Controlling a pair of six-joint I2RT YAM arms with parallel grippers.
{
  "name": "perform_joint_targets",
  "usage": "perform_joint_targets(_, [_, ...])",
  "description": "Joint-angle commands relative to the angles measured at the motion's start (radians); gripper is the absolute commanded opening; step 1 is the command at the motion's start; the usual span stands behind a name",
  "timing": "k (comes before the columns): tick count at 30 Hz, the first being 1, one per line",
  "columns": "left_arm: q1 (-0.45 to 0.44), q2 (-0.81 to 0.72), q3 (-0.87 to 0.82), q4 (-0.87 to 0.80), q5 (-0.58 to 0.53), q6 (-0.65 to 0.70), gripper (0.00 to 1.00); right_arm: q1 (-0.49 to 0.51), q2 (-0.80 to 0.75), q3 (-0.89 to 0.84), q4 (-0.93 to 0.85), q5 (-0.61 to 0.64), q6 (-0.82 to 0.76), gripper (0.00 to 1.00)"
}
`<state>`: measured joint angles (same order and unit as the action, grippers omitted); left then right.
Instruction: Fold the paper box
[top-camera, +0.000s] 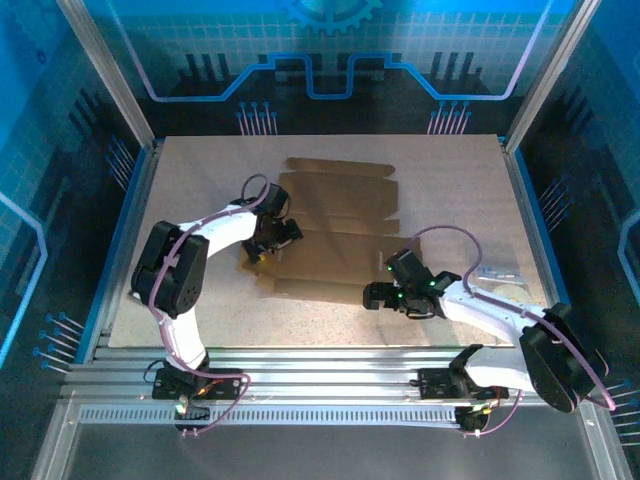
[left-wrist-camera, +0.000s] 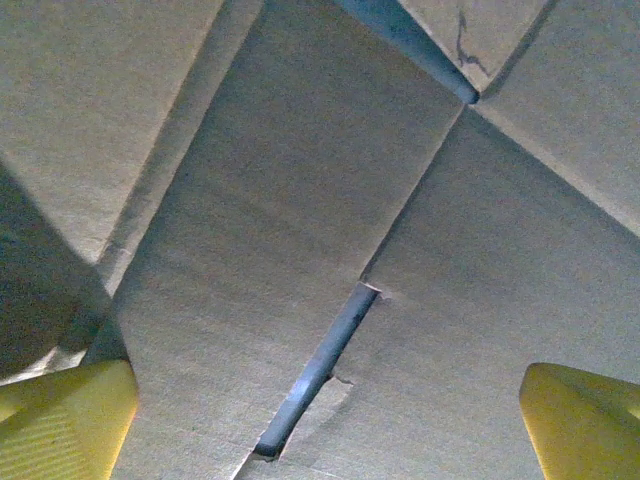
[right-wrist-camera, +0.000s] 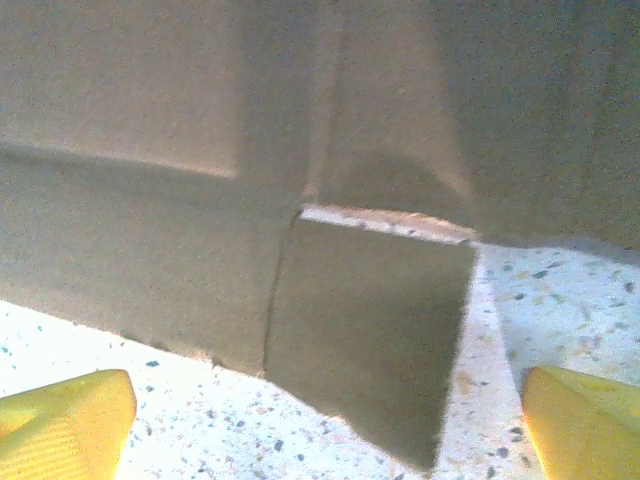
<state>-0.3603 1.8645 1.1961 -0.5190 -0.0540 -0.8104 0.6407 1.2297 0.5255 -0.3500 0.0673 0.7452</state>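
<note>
The left arm rises from its base at the near left, bends at the elbow and reaches right and away. Its wrist tips down over the left part of the paper box (top-camera: 340, 215). The left gripper (top-camera: 272, 237) hovers close above the cardboard. In the left wrist view its yellow fingertips (left-wrist-camera: 62, 420) are spread wide apart with nothing between them, and a narrow cut slot (left-wrist-camera: 315, 378) lies below.

The box is a plain brown die-cut sheet lying opened out, mostly flat, in the middle of the table (top-camera: 190, 185). Bare speckled board shows on its left, right and near sides, and metal frame rails border the table.

The right arm stretches low and leftward from the near right. The right gripper (top-camera: 376, 296) sits by the sheet's near right corner. Its fingertips (right-wrist-camera: 585, 418) are parted too, empty, facing a small corner flap (right-wrist-camera: 370, 330). A small pale item (top-camera: 497, 272), too small to identify, lies further right.
</note>
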Motion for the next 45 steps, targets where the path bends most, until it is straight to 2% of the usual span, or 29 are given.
perform_joint_targets(1, [-0.003,0.045,0.040,0.001,-0.008,0.018,0.99,0.073,0.026,0.029,0.003,-0.004,0.035,1.00])
perform_joint_targets(5, [-0.005,-0.026,0.024,0.018,-0.022,0.024,0.99,0.134,0.024,0.081,-0.013,0.020,0.009,1.00])
perform_joint_targets(11, [-0.026,-0.209,-0.056,-0.014,-0.030,0.007,0.99,0.118,-0.017,0.161,-0.168,0.096,-0.046,1.00])
perform_joint_targets(15, [-0.080,-0.290,-0.099,-0.033,-0.022,-0.027,0.99,0.048,-0.063,0.203,-0.219,0.078,-0.112,1.00])
perform_joint_targets(19, [-0.156,-0.324,-0.151,-0.022,-0.025,-0.105,0.99,-0.098,-0.051,0.246,-0.213,-0.019,-0.219,1.00])
perform_joint_targets(22, [-0.202,-0.333,-0.197,0.018,-0.026,-0.170,0.99,-0.207,0.009,0.289,-0.193,-0.104,-0.276,1.00])
perform_joint_targets(26, [-0.260,-0.307,-0.224,0.076,-0.009,-0.239,0.99,-0.292,0.123,0.346,-0.156,-0.163,-0.316,1.00])
perform_joint_targets(31, [-0.309,-0.266,-0.213,0.098,0.004,-0.276,0.99,-0.329,0.270,0.426,-0.118,-0.180,-0.349,1.00])
perform_joint_targets(36, [-0.316,-0.241,-0.231,0.127,0.024,-0.299,0.99,-0.351,0.368,0.440,-0.086,-0.181,-0.350,1.00])
perform_joint_targets(45, [-0.312,-0.186,-0.248,0.154,0.052,-0.309,0.99,-0.355,0.370,0.325,-0.039,-0.149,-0.317,1.00])
